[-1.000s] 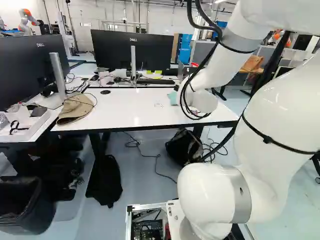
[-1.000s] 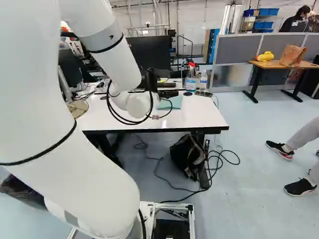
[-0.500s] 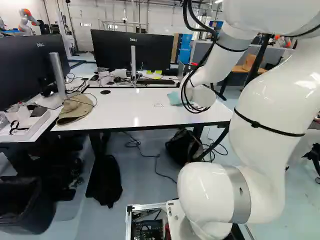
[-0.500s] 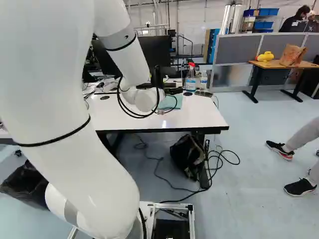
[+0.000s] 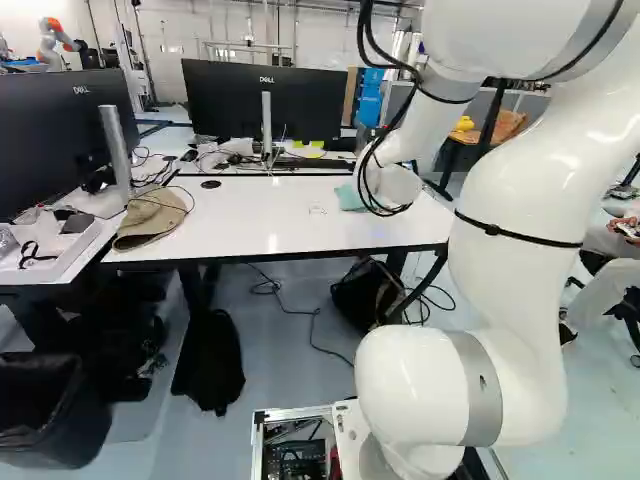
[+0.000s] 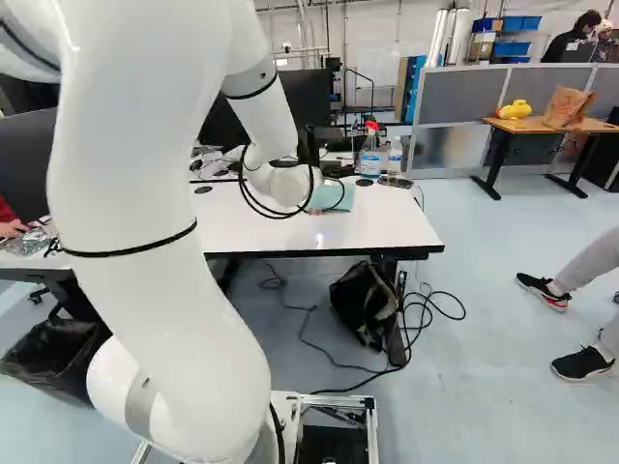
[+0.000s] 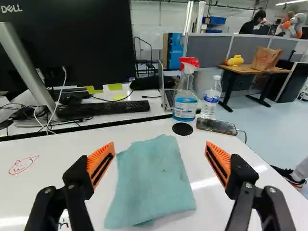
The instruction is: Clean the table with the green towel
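The white table stands ahead. The green towel lies toward its right end, partly obscured by the white arm. A tan hat rests at the left end, a thin cable across it. One black monitor stands beyond; a black bag sits on the floor.

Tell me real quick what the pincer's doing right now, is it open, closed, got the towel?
Pincer: open, holding nothing; the green towel lies on the table between and beyond its fingers.
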You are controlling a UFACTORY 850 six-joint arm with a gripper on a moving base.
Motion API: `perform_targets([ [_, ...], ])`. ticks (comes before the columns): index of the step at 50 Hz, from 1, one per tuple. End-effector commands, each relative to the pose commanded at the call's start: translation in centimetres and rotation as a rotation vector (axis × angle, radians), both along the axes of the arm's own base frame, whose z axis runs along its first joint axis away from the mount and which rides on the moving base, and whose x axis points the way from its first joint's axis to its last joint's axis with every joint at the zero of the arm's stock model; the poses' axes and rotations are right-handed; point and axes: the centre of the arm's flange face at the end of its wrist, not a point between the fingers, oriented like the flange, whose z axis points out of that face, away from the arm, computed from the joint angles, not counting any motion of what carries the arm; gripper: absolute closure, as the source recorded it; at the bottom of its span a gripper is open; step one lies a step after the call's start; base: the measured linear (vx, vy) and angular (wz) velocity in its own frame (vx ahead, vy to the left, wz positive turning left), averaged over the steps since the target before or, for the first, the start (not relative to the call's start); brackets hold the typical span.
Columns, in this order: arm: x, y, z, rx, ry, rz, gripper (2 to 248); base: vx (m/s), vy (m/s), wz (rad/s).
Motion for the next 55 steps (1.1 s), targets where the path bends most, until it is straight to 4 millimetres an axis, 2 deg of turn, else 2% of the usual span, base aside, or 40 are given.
perform_targets([
  [17, 3.1, 0.2, -0.9, 0.018, 0.056, 0.006, 3, 0.0, 0.0, 0.0],
  [55, 8.3, 0.0, -3.4, 0.085, 0.243, -0.018, 3, 0.0, 0.0, 0.0],
])
